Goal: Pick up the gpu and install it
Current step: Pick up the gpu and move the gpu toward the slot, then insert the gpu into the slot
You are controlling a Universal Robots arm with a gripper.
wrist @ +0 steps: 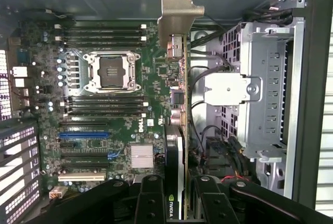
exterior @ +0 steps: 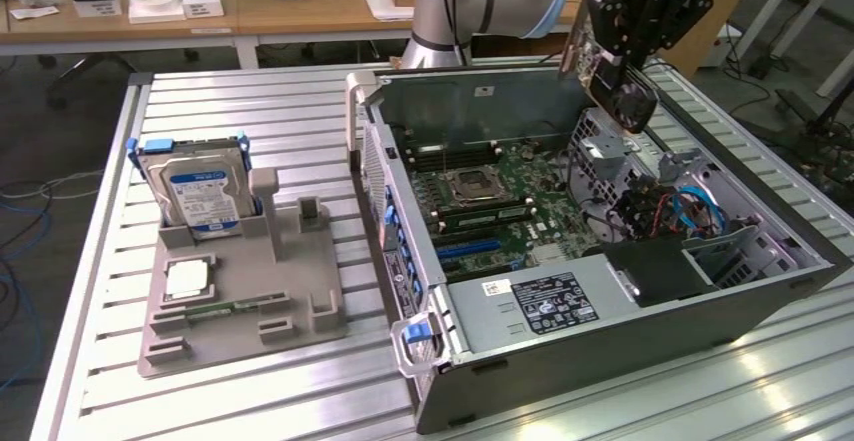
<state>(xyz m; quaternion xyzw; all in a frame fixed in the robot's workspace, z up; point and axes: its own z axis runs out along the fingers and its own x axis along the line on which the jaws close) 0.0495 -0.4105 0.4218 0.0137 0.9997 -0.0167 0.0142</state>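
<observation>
We hold the gpu [exterior: 627, 101] pinched in the end effector [exterior: 625, 59] at upper right, above the open case [exterior: 601, 361], not yet seated on the motherboard [exterior: 501, 206].

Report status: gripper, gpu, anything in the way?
Gripper shut on the gpu. Card edge-on above the open case, over the motherboard, not seated. Drive cage and cables close beside it.

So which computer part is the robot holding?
The gpu, the flat card in the tool above the open case. The hard drive stands in the grey holder; the memory stick lies flat there.
</observation>
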